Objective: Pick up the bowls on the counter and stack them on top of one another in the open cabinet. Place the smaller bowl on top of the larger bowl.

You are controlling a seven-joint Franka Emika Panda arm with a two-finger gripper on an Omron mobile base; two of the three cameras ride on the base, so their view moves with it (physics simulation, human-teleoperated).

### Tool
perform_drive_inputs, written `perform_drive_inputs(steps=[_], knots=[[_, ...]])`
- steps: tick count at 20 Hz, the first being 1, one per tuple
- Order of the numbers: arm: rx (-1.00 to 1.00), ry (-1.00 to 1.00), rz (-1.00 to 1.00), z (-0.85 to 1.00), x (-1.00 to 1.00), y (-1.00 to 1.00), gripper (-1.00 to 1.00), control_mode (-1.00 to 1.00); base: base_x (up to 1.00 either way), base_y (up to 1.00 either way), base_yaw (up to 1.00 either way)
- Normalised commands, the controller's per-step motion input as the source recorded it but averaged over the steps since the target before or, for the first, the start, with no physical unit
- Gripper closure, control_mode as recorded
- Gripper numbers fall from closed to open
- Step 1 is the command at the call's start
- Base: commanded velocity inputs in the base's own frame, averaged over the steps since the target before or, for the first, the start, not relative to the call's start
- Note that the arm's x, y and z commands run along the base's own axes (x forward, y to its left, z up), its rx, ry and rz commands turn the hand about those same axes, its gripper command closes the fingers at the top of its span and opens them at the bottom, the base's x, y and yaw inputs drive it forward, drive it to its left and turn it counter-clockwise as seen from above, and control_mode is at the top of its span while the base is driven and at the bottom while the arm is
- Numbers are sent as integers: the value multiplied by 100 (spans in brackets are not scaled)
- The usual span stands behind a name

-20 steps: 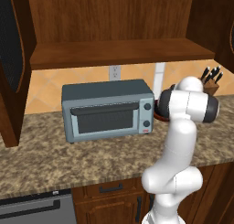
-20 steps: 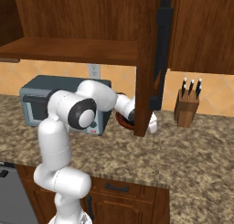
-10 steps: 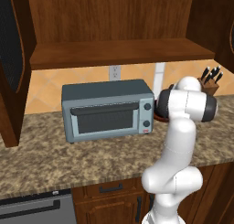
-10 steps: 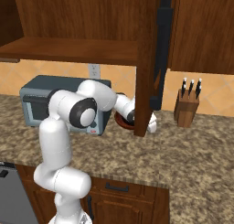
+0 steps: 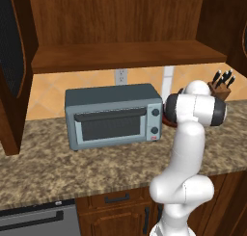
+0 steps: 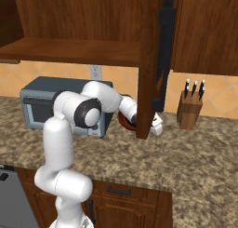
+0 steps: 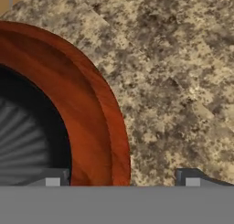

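1. Left base view: the white arm (image 5: 193, 134) rises at lower right and reaches down behind its own elbow, right of the toaster oven (image 5: 113, 115). A sliver of the reddish-brown bowl (image 5: 167, 122) shows there on the bench (image 5: 72, 167). The open cabinet (image 5: 125, 57) shelf spans the upper frame.

2. Right base view: the bowl (image 6: 125, 122) sits mid-frame, half hidden by the cabinet door (image 6: 148, 64); a knife block (image 6: 190, 110) stands right.

3. Hand view: the hand (image 7: 121, 177) stands wide, holding nothing, its fingertips (image 7: 189, 177) straddling the bowl's rim (image 7: 109, 127) at left. Best to settle lower, one finger inside, one outside, then pinch the rim squarely before lifting.
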Motion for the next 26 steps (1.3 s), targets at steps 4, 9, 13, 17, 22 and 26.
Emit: perform_drive_inputs(steps=[4, 9, 13, 17, 22, 26], knots=[[0, 0, 2, -3, -6, 0, -100, -100, 0, 0, 0], [0, 0, 0, 0, 0, 0, 100, -100, 0, 0, 0], [0, 0, 0, 0, 0, 0, 100, -100, 0, 0, 0], [0, 0, 0, 1, -1, 0, 100, -100, 0, 0, 0], [0, 0, 0, 6, -1, 0, 100, -100, 0, 0, 0], [0, -2, 0, 24, -21, 0, 100, -100, 0, 0, 0]])
